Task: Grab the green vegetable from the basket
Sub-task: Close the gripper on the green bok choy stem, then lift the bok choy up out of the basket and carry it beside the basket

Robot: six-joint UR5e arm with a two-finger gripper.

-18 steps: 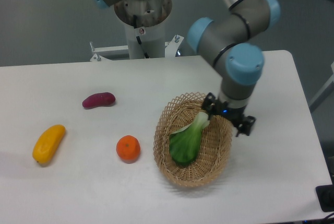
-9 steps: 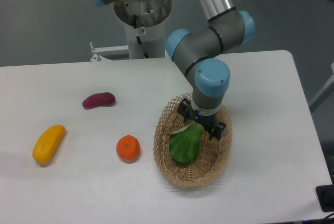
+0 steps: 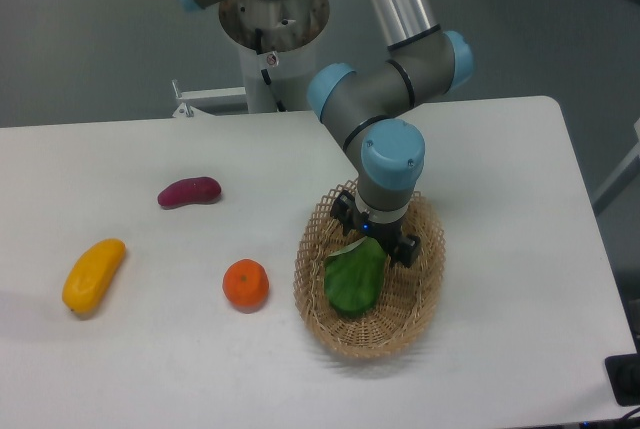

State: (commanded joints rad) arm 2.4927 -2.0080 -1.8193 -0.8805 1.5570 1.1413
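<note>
Gripper (image 3: 372, 236): it is wide open.
Green vegetable (image 3: 352, 277): right under your gripper.
Basket (image 3: 318, 294): all around both.

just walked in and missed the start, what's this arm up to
The robot arm has its hand down inside the wicker basket, right over the stem end of the green leafy vegetable lying there. The fingers are open, so the hand has not closed on it; the vegetable lies in the basket, not lifted. An orange, a yellow fruit and a purple one sit untouched on the white table to the left.
</note>
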